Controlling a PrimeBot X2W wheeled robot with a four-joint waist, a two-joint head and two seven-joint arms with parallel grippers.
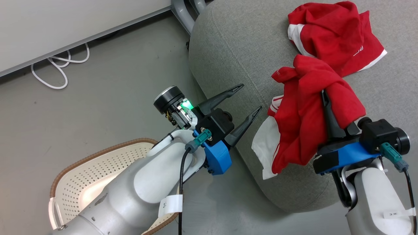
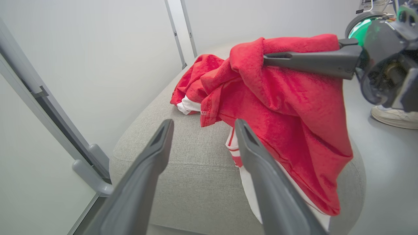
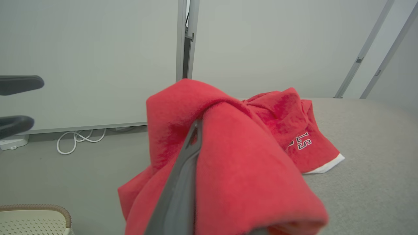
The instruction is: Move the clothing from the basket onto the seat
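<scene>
My right gripper point(image 1: 324, 93) is shut on a red garment point(image 1: 303, 130) with white trim. The garment hangs over the gripper's fingers and drapes down onto the near corner of the grey seat point(image 1: 235, 49). A second red garment point(image 1: 336, 36), lettered in white point(image 3: 302, 140), lies crumpled farther back on the seat. My left gripper point(image 1: 252, 96) is open and holds nothing. It sits at the seat's edge, left of the held garment point(image 2: 294, 107). The basket point(image 1: 98, 166) stands on the floor under my left forearm, which hides most of it.
A white cable point(image 1: 58, 65) lies coiled on the grey floor by the wall panel. Grey metal legs point(image 1: 183, 13) stand behind the seat's far-left corner. A person's white shoe point(image 2: 395, 116) is on the floor beyond the right arm.
</scene>
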